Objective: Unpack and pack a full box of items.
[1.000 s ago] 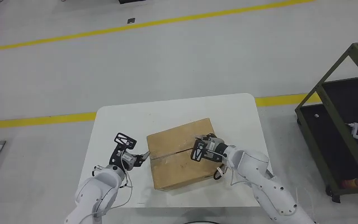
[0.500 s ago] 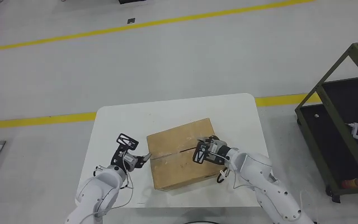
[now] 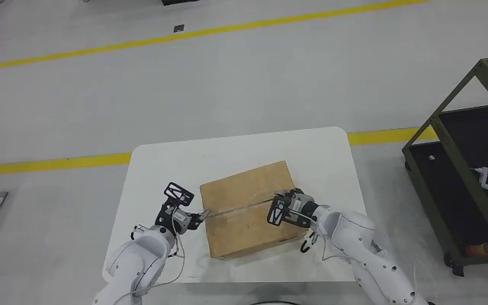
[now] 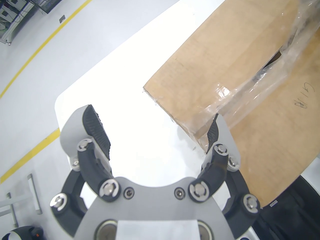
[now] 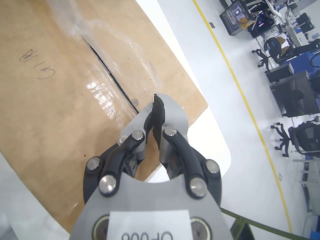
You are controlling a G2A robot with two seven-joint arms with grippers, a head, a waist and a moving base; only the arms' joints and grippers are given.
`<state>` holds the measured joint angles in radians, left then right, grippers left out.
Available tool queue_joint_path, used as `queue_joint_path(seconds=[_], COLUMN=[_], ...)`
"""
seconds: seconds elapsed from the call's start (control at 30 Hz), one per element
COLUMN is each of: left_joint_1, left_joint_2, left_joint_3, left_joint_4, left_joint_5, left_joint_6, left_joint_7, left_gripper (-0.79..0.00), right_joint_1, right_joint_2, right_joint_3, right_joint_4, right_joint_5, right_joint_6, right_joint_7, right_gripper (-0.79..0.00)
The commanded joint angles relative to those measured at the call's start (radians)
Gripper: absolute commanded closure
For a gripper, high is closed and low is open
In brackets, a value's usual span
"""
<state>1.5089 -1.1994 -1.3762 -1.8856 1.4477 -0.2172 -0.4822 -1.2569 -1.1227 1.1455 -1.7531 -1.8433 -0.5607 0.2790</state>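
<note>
Grip on clear tape [image 5: 112, 51], its held end barely visible between clenched pads [image 5: 158, 116].
Pads of the right gripper [image 5: 155, 111] hide most of the pinched tape end; the strip runs from it along the seam of the closed box [image 3: 244, 210], contents concealed, on the white table [image 3: 229, 152] in the lower middle of the top view. Spread wide, the left gripper [image 4: 152, 116] has one finger [image 4: 220, 136] at the box's left edge.
</note>
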Motion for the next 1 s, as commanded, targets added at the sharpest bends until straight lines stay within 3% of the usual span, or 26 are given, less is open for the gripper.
queue_joint_path(seconds=[0.0,0.53,0.57,0.6,0.63,0.67,0.97], left_joint_1=[0.000,0.002,0.002,0.004,0.006,0.007,-0.004], left_joint_2=[0.000,0.001,0.001,0.001,0.001,0.002,-0.001], left_joint_3=[-0.001,-0.003,-0.003,-0.002,0.000,0.004,0.057], left_joint_4=[-0.007,-0.017,-0.017,-0.015,-0.013,-0.013,0.009], left_joint_5=[-0.001,-0.002,-0.002,-0.003,0.003,0.017,0.029], left_joint_6=[-0.001,-0.004,-0.004,-0.003,-0.009,-0.017,-0.048], left_joint_7=[-0.002,-0.004,-0.004,0.005,0.011,0.017,0.025], left_gripper=[-0.785,-0.785,-0.425,-0.323,-0.105,0.000,0.000], right_joint_1=[-0.001,-0.010,-0.010,-0.010,-0.010,-0.010,-0.010], right_joint_2=[0.000,0.000,0.000,0.000,0.000,0.000,-0.001], right_joint_3=[-0.001,0.007,0.007,0.007,0.007,0.006,0.006], right_joint_4=[0.001,0.007,0.008,0.008,0.009,0.009,0.010], right_joint_5=[-0.006,-0.001,-0.002,-0.002,-0.003,-0.004,-0.005], right_joint_6=[-0.001,0.001,-0.001,-0.001,-0.001,-0.002,-0.003], right_joint_7=[0.005,0.001,0.000,0.000,-0.001,-0.003,-0.004], right_gripper=[0.000,0.000,0.000,0.000,0.000,0.000,0.000])
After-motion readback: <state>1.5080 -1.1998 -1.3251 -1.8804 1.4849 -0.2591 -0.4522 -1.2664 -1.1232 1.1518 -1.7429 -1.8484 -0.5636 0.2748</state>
